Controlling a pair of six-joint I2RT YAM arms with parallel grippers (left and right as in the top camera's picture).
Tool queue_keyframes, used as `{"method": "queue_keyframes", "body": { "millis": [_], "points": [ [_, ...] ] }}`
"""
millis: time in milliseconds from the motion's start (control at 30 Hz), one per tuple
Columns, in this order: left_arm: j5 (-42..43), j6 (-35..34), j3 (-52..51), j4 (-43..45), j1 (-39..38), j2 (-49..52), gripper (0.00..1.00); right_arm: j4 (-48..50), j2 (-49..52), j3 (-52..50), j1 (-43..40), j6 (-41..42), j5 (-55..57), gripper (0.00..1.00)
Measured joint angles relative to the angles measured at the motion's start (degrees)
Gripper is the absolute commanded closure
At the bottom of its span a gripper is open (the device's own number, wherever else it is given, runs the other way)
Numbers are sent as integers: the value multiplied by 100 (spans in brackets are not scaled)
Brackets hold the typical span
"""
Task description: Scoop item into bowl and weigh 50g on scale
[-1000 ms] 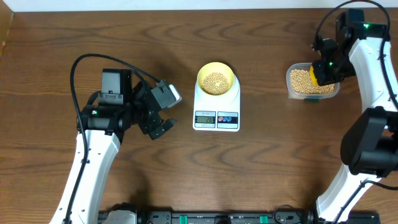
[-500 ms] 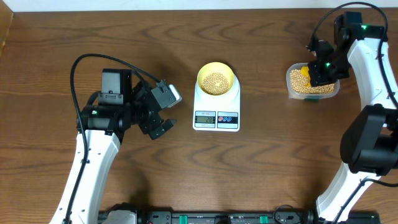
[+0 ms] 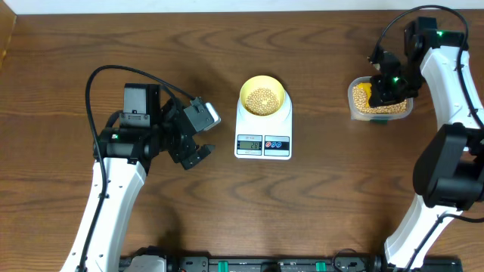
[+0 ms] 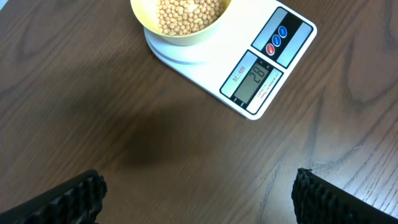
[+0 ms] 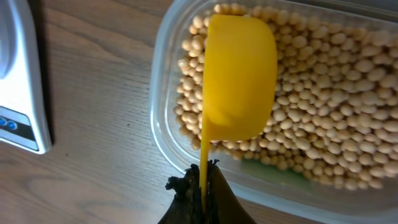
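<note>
The pale yellow bowl point(image 3: 262, 97) holds tan beans point(image 3: 262, 98) and sits on the white scale point(image 3: 263, 140), whose display reads 28 in the left wrist view point(image 4: 254, 83); the bowl point(image 4: 186, 38) shows there too. My right gripper point(image 3: 386, 89) is shut on the handle of a bright yellow scoop point(image 5: 239, 78), holding it turned on edge over the beans point(image 5: 323, 124) in the clear tub point(image 3: 380, 100). My left gripper point(image 3: 195, 153) is open and empty above the table, left of the scale.
The clear tub's near rim point(image 5: 163, 124) lies just in front of the right fingers. The scale's corner point(image 5: 18, 93) shows at the left of the right wrist view. Bare wood lies between scale and tub.
My right gripper has swung the scoop leftward across the tub, from its right side to its left part. The left arm, bowl and scale have not moved.
</note>
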Motion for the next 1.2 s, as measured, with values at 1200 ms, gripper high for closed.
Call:
{"method": "queue_keyframes", "body": {
  "millis": [1200],
  "points": [
    [0,0,0,0,0,0,2,-573,136,-26,-1858,-831,-2761,99]
  ]
}}
